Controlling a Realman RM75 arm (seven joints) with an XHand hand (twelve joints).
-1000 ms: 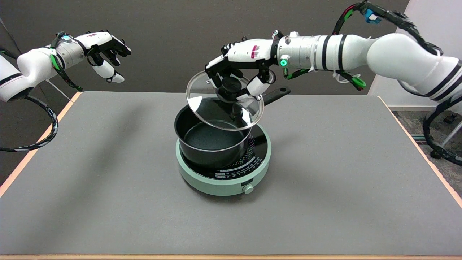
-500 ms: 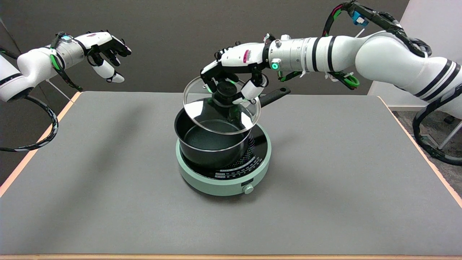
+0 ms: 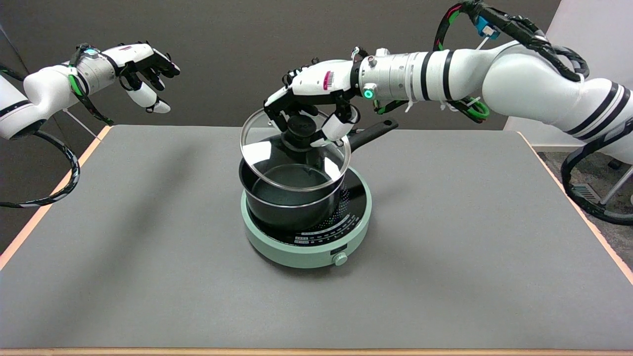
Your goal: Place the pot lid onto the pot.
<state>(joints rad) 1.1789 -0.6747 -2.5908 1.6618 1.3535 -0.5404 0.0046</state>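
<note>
The right hand (image 3: 309, 106) is grasping the glass pot lid (image 3: 295, 151) by its black knob, probably to keep fingers off the rim, and it hangs tilted just over the pot (image 3: 292, 198) on the green hob (image 3: 306, 247) mid-frame, so it needs levelling.
</note>
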